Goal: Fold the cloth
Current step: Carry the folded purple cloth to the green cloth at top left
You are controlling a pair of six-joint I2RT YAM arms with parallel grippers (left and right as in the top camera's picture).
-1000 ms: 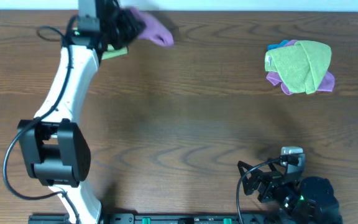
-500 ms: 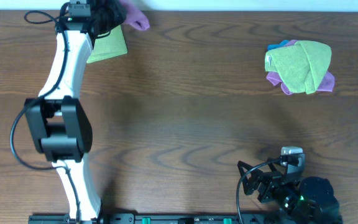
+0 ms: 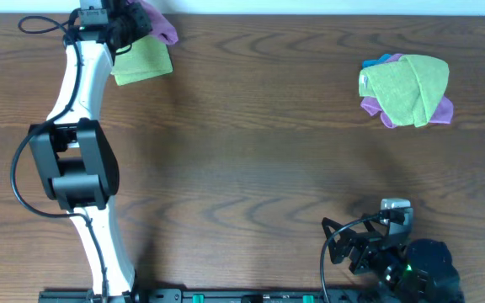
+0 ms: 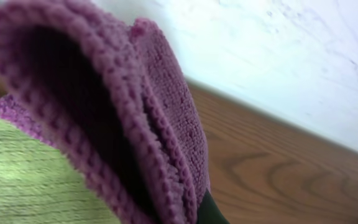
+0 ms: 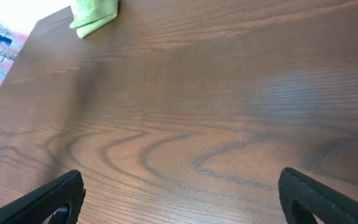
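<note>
The lilac-purple cloth (image 3: 160, 23) is folded and bunched at the table's far left back edge, partly over a lime-green towel (image 3: 144, 61). My left gripper (image 3: 130, 23) is shut on the cloth. In the left wrist view the cloth (image 4: 129, 118) fills much of the left half of the frame as a thick purple fold above the green towel (image 4: 23, 180); the fingers are mostly hidden by it. My right gripper (image 3: 343, 244) is open and empty at the front right, well above bare wood; its two fingertips (image 5: 182, 193) show wide apart.
A bunch of green, purple and blue cloths (image 3: 405, 90) lies at the back right. The table's back edge meets a white wall (image 4: 278, 56). The green towel also shows far off in the right wrist view (image 5: 94, 15).
My left arm has swung left and back, carrying the purple cloth from right of the green towel to its top edge. The green towel is now mostly uncovered. The right arm has not moved.
</note>
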